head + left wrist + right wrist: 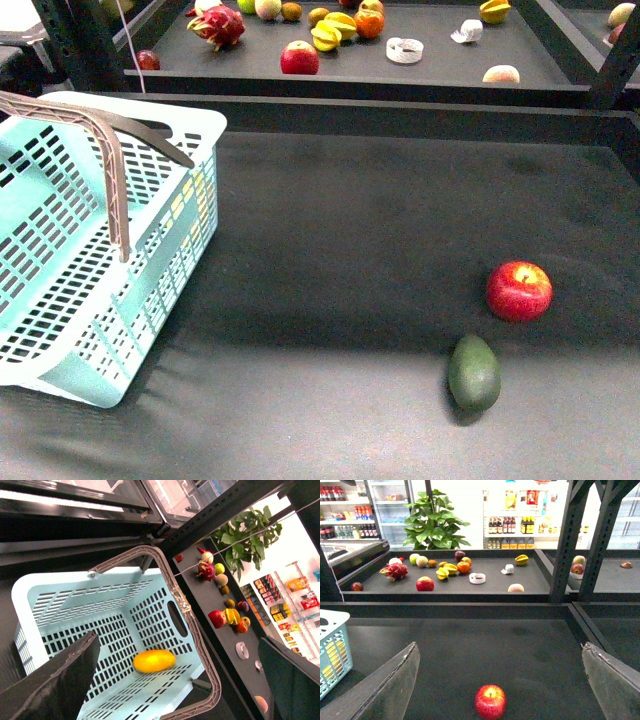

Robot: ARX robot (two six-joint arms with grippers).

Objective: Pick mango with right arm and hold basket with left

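The light blue slotted basket [170, 150] stands at the table's left with its grey-brown handles [115, 190] up. The yellow mango [154, 661] lies on the basket's floor [125, 700] in the left wrist view. In the right wrist view only a yellow patch shows through the basket's slots. My left gripper [177, 640] is open above the basket's mouth, holding nothing. My right gripper [501, 647] is open and empty above the table, a red apple [490, 701] between its fingers [395, 680] and below them. The basket's corner [332, 650] shows far to its side. Neither arm shows in the front view.
A red apple [518, 290] and a dark green avocado [473, 372] lie at the table's right front. A raised back shelf [440, 70] holds a dragon fruit [220, 25], an apple [299, 58], starfruits [330, 32] and a white ring [405, 50]. Dark frame posts [565, 540] stand behind.
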